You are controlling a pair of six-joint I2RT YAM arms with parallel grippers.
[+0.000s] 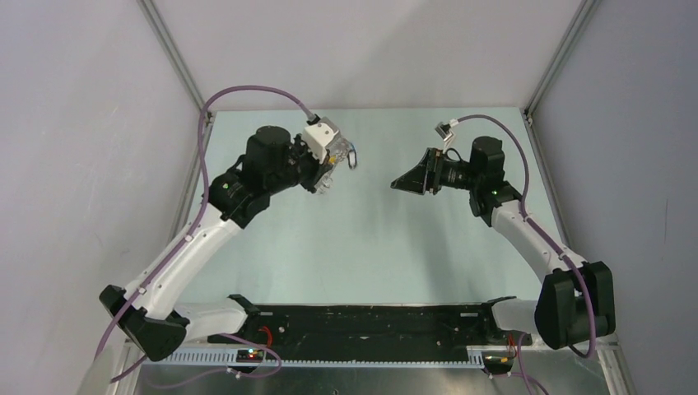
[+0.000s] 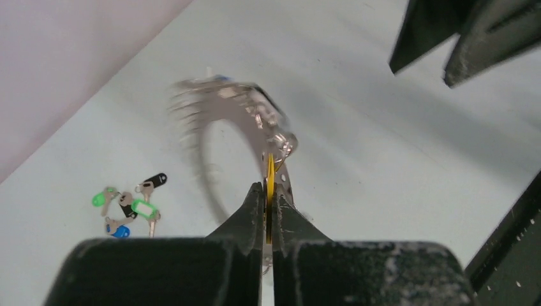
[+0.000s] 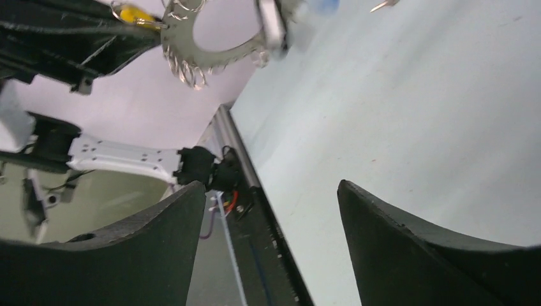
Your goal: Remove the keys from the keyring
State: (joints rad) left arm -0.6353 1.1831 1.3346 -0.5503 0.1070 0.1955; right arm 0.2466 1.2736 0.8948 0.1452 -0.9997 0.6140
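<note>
My left gripper [image 2: 270, 191] is shut on the rim of the keyring [image 2: 237, 109], a large silver ring that stands up from the jaws and looks blurred. A yellow key head [image 2: 270, 173] is pinched between the fingers alongside the rim. Several loose keys [image 2: 131, 205] with green, black and blue heads lie on the table to the left. My right gripper [image 3: 271, 188] is open with nothing between its fingers. It hangs apart from the keyring [image 3: 214, 48], which the left gripper [image 3: 76, 35] holds at the top of the right wrist view. From above, the left gripper [image 1: 339, 160] and the right gripper [image 1: 397, 184] face each other.
The pale table [image 1: 362, 239] is bordered by grey walls and aluminium frame posts [image 1: 177, 62]. A black rail [image 1: 370, 321] with cables runs along the near edge between the arm bases; the same rail [image 3: 268, 210] shows in the right wrist view.
</note>
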